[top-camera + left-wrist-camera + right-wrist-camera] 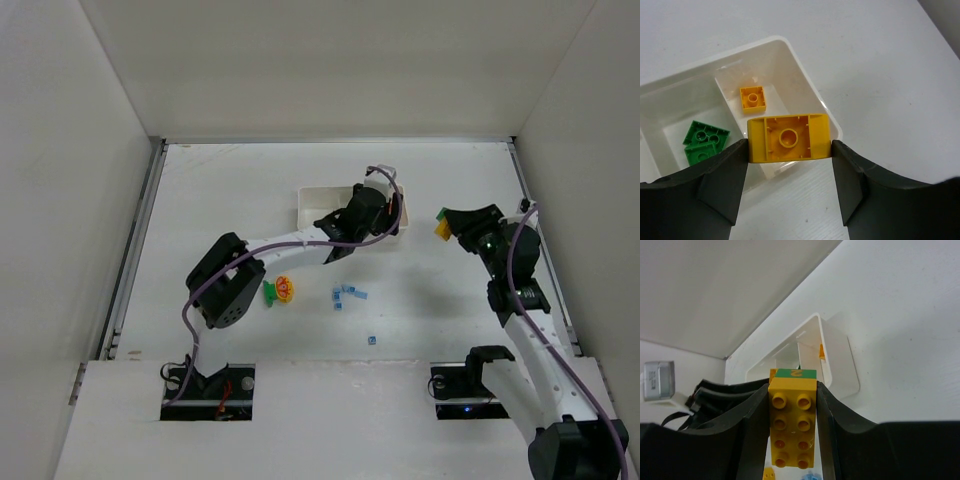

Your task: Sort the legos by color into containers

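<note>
The left gripper (790, 150) is clamped on a yellow brick (789, 138), pinching its two end walls. Just ahead and below it is the end compartment of the white tray (807, 95), holding a small orange brick (752, 97). Two green bricks (702, 141) lie in the next compartment over. Loose blue legos (348, 294) sit on the table (250, 200) behind that gripper, toward the arm bases. The right gripper (792, 388) grasps a long yellow brick (792, 427) by its flat sides, with a green piece (796, 373) at its far end and the tray ahead. I'd judge these light, rigid and slick, so flat walls hold best.
</note>
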Available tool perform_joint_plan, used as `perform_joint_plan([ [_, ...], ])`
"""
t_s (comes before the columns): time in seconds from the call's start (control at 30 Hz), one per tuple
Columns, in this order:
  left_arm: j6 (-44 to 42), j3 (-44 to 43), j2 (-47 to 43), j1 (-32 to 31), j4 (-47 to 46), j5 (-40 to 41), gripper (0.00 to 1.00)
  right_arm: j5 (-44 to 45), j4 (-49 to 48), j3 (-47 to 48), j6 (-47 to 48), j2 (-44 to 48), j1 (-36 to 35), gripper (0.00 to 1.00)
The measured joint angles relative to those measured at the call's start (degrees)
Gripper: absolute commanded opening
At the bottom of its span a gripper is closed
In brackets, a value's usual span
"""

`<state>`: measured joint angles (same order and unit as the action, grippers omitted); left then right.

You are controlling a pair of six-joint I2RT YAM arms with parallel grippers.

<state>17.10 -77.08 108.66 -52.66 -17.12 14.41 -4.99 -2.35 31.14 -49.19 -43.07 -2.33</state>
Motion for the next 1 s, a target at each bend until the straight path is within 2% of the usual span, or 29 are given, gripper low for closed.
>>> perform_joint_plan([
  [0.17,0.8,-3.0,4.0,1.7,1.2,-2.4,0.55,0.0,-0.3,-1.2,0.0,1.2,0.0,0.19],
  [0.3,1.0,-4.0,5.3,2.4,1.6,-3.3,0.67,0.0,-0.9,-1.3,0.0,1.7,-0.2,0.19],
  [0.5,1.4,-5.2,6.1,2.2,1.5,-4.5,0.74,0.0,-1.6,-2.0,0.0,1.7,-1.5,0.19],
  [0.6,1.4,-5.6,6.1,2.1,1.4,-4.8,0.73,0.0,-1.7,-2.1,0.0,1.2,-1.5,0.19],
  [0.77,2.2,-4.6,5.3,2.1,0.7,-4.7,0.62,0.0,-2.1,-2.1,0.0,1.0,-1.7,0.2],
  [1.0,12.2,11.6,-9.0,3.2,-2.8,-7.7,0.61,-3.9,-5.2,-2.1,-1.0,-2.7,-4.5,0.2],
])
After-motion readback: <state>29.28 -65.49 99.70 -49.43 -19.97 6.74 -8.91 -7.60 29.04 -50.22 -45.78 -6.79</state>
